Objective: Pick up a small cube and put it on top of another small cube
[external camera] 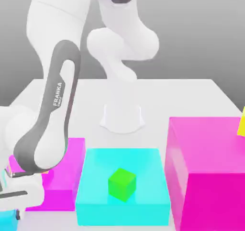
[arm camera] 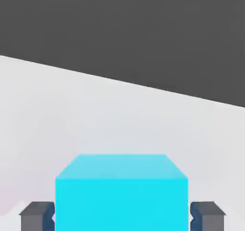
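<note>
The small cyan cube [arm camera: 122,194] sits between my gripper's [arm camera: 122,216] two fingers [arm camera: 36,216], whose dark pads press against its two sides, so the gripper is shut on it. In the exterior view the gripper [external camera: 10,211] is low at the left front corner, with a bit of the cyan cube [external camera: 5,221] showing under it. The small yellow cube [external camera: 241,122] is far off at the exterior view's right edge, partly cut off, on top of the big magenta block [external camera: 210,168].
A small green cube [external camera: 122,183] rests on the big flat cyan block [external camera: 95,201] in the middle front. A low magenta block [external camera: 67,177] lies beside my arm [external camera: 55,125]. The arm's base [external camera: 121,117] stands behind on the white table [external camera: 191,96].
</note>
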`<state>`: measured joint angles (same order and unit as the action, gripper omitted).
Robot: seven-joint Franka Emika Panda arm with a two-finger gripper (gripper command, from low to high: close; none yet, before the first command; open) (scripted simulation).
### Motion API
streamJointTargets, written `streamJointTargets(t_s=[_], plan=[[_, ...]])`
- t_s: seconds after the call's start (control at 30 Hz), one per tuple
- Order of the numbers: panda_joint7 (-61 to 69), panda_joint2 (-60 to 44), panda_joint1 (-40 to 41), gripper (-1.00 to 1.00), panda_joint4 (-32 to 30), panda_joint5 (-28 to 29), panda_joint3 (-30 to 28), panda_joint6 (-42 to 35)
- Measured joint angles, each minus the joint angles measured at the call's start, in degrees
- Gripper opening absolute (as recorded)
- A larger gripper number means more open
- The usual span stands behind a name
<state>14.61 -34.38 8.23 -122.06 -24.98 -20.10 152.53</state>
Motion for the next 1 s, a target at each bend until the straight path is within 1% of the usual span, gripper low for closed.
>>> streamJointTargets(t_s=[0.1, 0.2, 0.27, 0.67, 0.77, 0.87, 0.9, 0.93, 1.0], plan=[[0.04, -0.03, -0.02, -1.00, 0.01, -0.01, -0.05, 0.00], [-2.28, 5.30, -2.37, -1.00, -1.44, 3.32, -3.13, -3.82], [-2.71, 8.64, -3.78, -1.00, -0.72, 5.51, -3.49, -6.43], [0.74, 26.77, -20.64, -1.00, -3.06, 13.84, 9.93, -20.86], [1.37, 32.50, -28.86, -1.00, -3.88, 16.92, 14.01, -24.75], [2.17, 40.24, -37.67, -1.00, -3.62, 21.76, 19.22, -30.81], [2.56, 42.82, -39.50, -1.00, -3.64, 23.31, 21.21, -33.07], [3.11, 44.23, -41.17, -1.00, -4.43, 23.56, 22.97, -34.76], [3.50, 44.09, -42.52, -1.00, -6.92, 23.78, 24.46, -33.04]])
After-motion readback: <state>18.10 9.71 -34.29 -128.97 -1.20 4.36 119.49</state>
